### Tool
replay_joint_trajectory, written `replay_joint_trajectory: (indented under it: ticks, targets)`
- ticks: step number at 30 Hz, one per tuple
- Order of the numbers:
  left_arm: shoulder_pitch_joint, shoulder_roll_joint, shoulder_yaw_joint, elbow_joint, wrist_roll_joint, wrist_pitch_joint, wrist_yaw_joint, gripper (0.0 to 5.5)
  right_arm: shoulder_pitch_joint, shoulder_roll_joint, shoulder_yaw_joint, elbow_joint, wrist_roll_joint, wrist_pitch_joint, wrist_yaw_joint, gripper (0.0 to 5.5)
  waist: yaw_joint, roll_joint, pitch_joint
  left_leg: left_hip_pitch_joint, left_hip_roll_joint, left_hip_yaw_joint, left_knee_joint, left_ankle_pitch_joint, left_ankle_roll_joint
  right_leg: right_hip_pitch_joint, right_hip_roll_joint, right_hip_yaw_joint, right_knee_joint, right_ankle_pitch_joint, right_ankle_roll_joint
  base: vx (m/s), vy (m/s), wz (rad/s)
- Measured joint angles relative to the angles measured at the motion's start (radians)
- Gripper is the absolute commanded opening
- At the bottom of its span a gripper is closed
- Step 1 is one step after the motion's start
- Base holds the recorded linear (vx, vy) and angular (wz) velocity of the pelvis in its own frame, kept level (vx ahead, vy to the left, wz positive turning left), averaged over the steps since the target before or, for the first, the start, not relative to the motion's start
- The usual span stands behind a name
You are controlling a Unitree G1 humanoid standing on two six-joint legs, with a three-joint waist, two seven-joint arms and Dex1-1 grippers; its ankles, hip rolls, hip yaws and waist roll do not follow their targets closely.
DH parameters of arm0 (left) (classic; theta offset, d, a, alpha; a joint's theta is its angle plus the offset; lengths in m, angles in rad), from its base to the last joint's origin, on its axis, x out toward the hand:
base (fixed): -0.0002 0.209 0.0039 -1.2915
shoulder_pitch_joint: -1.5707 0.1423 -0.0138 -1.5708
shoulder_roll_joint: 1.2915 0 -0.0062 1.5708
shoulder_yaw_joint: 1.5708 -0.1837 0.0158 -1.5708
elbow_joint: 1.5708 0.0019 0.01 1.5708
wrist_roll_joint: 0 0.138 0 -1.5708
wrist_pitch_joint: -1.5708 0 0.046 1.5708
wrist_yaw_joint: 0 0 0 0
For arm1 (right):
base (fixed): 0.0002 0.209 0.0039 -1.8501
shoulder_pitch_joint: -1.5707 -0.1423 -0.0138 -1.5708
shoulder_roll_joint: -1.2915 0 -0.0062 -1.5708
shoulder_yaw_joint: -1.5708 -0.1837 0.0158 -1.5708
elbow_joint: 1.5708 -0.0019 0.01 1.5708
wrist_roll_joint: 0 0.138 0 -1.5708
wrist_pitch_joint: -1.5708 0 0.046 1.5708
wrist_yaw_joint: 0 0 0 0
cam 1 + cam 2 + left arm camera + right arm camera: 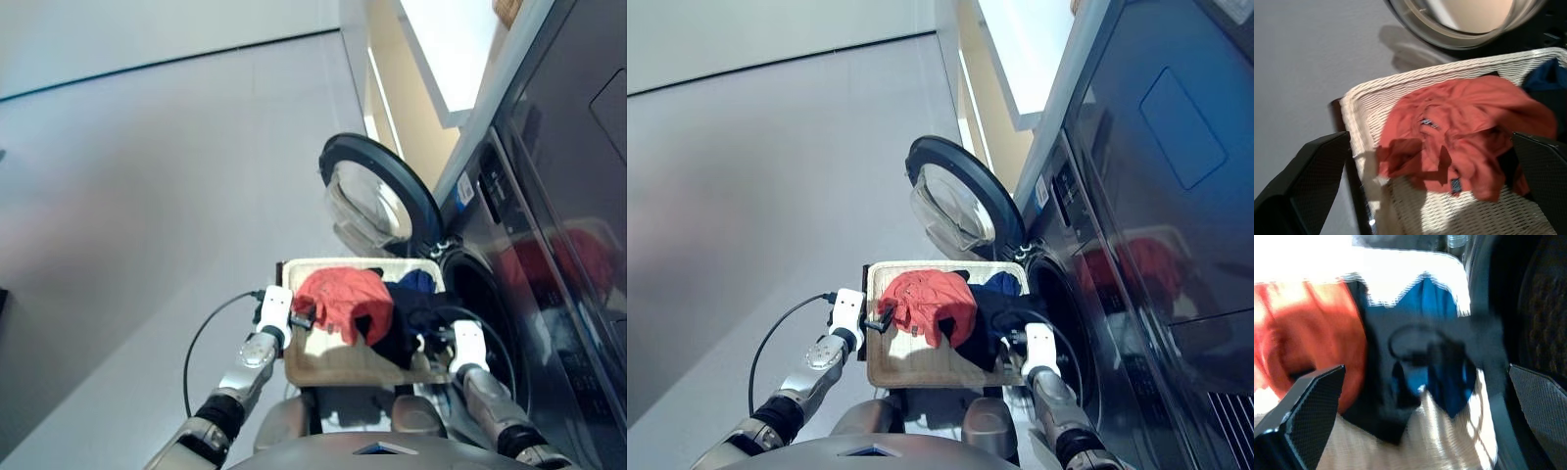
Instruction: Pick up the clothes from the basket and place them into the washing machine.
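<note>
Woven wicker on the basket (1415,81), cream and rough-ribbed, with a dark edge. Soft, crumpled cloth on the coral-orange garment (1464,127), matt; the black garment (402,328) and the navy blue garment (1442,303) are matt cloth too. Glossy dark metallic front on the washing machine (1136,225), mirroring red. Clear, shiny door glass (950,211) in a black rim. Smooth matt grey floor (147,196).

No legible text anywhere.
</note>
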Motion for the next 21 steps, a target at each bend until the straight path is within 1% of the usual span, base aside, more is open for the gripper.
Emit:
replay_joint_trajectory:
  ticks: [1, 3, 5, 6, 8, 10, 11, 13, 15, 16, 17, 18, 19, 21]
  targets:
    - [-0.029, 0.003, -0.007, -0.004, 0.0, -0.002, 0.016, 5.5, -0.016, -0.001, 0.014, -0.063, 0.0, -0.003, -0.014, 5.5, 0.0, -0.015, 0.019, -0.02, -0.003, 0.006, 0.011, 0.001, 0.001, -0.04, -0.004, 0.003, 0.042, -0.014, 0.0, -0.117, -0.01, -0.106]
    - [-0.114, 0.012, -0.031, -0.003, 0.001, -0.002, 0.042, 5.5, -0.069, 0.005, 0.034, -0.151, -0.002, -0.021, -0.033, 5.5, -0.001, -0.051, 0.088, -0.047, -0.008, 0.009, 0.037, 0.001, 0.002, -0.094, -0.013, 0.008, 0.122, -0.041, -0.002, -0.094, -0.014, -0.008]
    - [-0.167, 0.021, -0.039, -0.002, 0.001, -0.002, 0.063, 5.5, -0.105, 0.01, 0.053, -0.215, -0.005, -0.024, -0.05, 5.5, 0.002, -0.075, 0.121, -0.085, -0.012, 0.01, 0.062, 0.001, 0.002, -0.156, -0.019, 0.023, 0.193, -0.066, -0.004, -0.133, -0.034, 0.002]
    - [-0.186, 0.021, -0.039, -0.002, 0.001, -0.002, 0.074, 5.5, -0.124, 0.009, 0.062, -0.252, -0.005, -0.024, -0.056, 5.5, 0.001, -0.08, 0.134, -0.102, -0.013, 0.011, 0.073, 0.001, 0.002, -0.182, -0.02, 0.028, 0.223, -0.075, -0.003, -0.12, -0.041, 0.01]
    - [-0.21, 0.011, -0.04, -0.002, 0.0, -0.002, 0.098, 5.5, -0.147, 0.01, 0.072, -0.298, -0.005, -0.027, -0.065, 5.5, -0.001, -0.082, 0.148, -0.145, -0.012, 0.008, 0.097, 0.001, 0.002, -0.243, -0.023, 0.036, 0.28, -0.096, -0.01, -0.127, -0.041, 0.041]
    - [-0.238, 0.006, -0.039, -0.002, 0.0, -0.001, 0.122, 5.5, -0.178, 0.007, 0.087, -0.345, -0.006, -0.027, -0.076, 5.5, -0.001, -0.082, 0.17, -0.192, -0.013, 0.009, 0.128, 0.0, -0.002, -0.306, -0.022, 0.046, 0.339, -0.109, -0.019, -0.134, -0.041, 0.0]
    - [-0.249, 0.001, -0.039, -0.001, 0.0, -0.001, 0.132, 5.5, -0.196, 0.006, 0.1, -0.365, -0.005, -0.026, -0.08, 5.5, -0.002, -0.082, 0.18, -0.216, -0.01, 0.012, 0.145, 0.001, -0.005, -0.332, -0.017, 0.052, 0.363, -0.112, -0.021, -0.151, -0.054, -0.027]
    - [-0.282, -0.005, -0.039, 0.0, -0.007, 0.0, 0.156, 5.5, -0.219, -0.012, 0.139, -0.43, -0.006, -0.027, -0.084, 5.5, -0.006, -0.086, 0.19, -0.29, -0.002, 0.007, 0.193, -0.003, -0.01, -0.41, -0.012, 0.056, 0.413, -0.121, -0.031, -0.138, -0.059, 0.024]
    - [-0.322, -0.011, -0.037, 0.003, -0.024, 0.0, 0.173, 5.5, -0.256, -0.015, 0.164, -0.474, -0.007, -0.026, -0.085, 5.5, -0.008, -0.094, 0.219, -0.343, 0.009, 0.002, 0.235, -0.006, -0.016, -0.464, -0.003, 0.057, 0.46, -0.125, -0.041, -0.154, -0.07, 0.019]
    - [-0.342, -0.023, -0.038, 0.009, -0.04, -0.001, 0.188, 5.5, -0.275, -0.013, 0.185, -0.495, -0.007, -0.026, -0.09, 5.5, -0.01, -0.097, 0.225, -0.382, 0.015, -0.002, 0.261, -0.008, -0.021, -0.503, 0.003, 0.058, 0.484, -0.128, -0.045, -0.107, -0.052, 0.003]
    - [-0.369, -0.02, -0.037, 0.026, -0.044, 0.0, 0.197, 5.5, -0.293, -0.011, 0.196, -0.511, -0.008, -0.026, -0.094, 5.5, -0.009, -0.099, 0.233, -0.418, 0.023, -0.012, 0.287, -0.02, -0.028, -0.535, 0.007, 0.058, 0.504, -0.132, -0.051, -0.076, -0.047, -0.027]
    - [-0.389, -0.022, -0.036, 0.037, -0.05, 0.003, 0.204, 5.5, -0.322, -0.005, 0.207, -0.512, -0.013, -0.025, -0.095, 5.5, -0.009, -0.105, 0.242, -0.439, 0.031, -0.013, 0.299, -0.021, -0.029, -0.557, 0.017, 0.058, 0.517, -0.131, -0.054, -0.101, -0.058, -0.07]
    - [-0.4, -0.034, -0.037, 0.047, -0.059, 0.003, 0.214, 5.5, -0.336, 0.001, 0.223, -0.519, -0.017, -0.025, -0.096, 5.5, -0.01, -0.11, 0.244, -0.467, 0.04, -0.014, 0.319, -0.022, -0.034, -0.584, 0.026, 0.058, 0.533, -0.125, -0.063, -0.071, -0.046, -0.083]
    - [-0.428, -0.04, -0.035, 0.078, -0.065, 0.008, 0.232, 5.5, -0.363, 0.006, 0.238, -0.527, -0.017, -0.025, -0.096, 5.5, -0.01, -0.117, 0.252, -0.51, 0.053, -0.018, 0.345, -0.024, -0.038, -0.628, 0.032, 0.057, 0.555, -0.127, -0.07, 0.0, 0.0, 0.0]
